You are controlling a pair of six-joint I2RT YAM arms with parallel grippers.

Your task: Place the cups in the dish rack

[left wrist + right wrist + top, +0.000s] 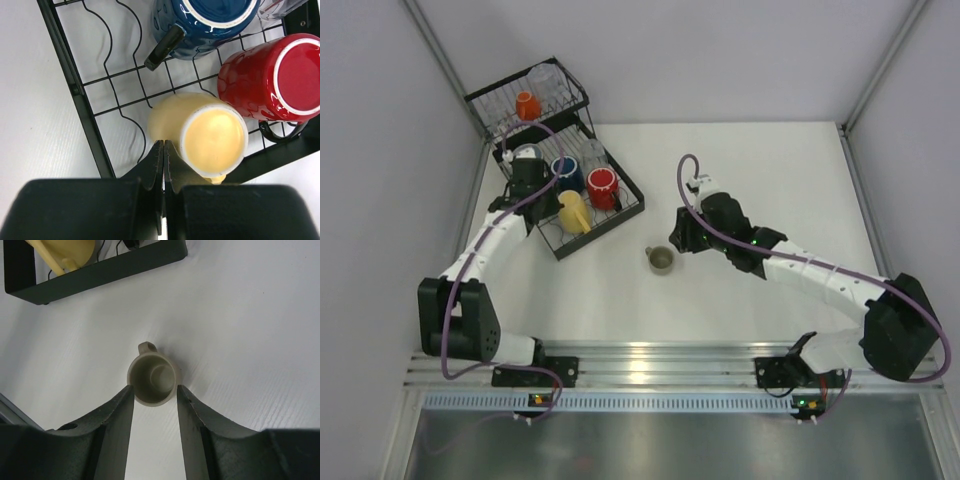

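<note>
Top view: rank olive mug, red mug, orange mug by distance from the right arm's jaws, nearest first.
1. Olive mug, alone on the table.
2. Red mug, in the low tray.
3. Orange mug, in the taller basket, far corner.

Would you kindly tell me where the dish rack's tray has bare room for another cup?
The dish rack has a bare strip of wire floor between its rim nearest the left arm and the blue mug and yellow mug. Beyond them it is crowded: the red mug sits close beside both.
</note>
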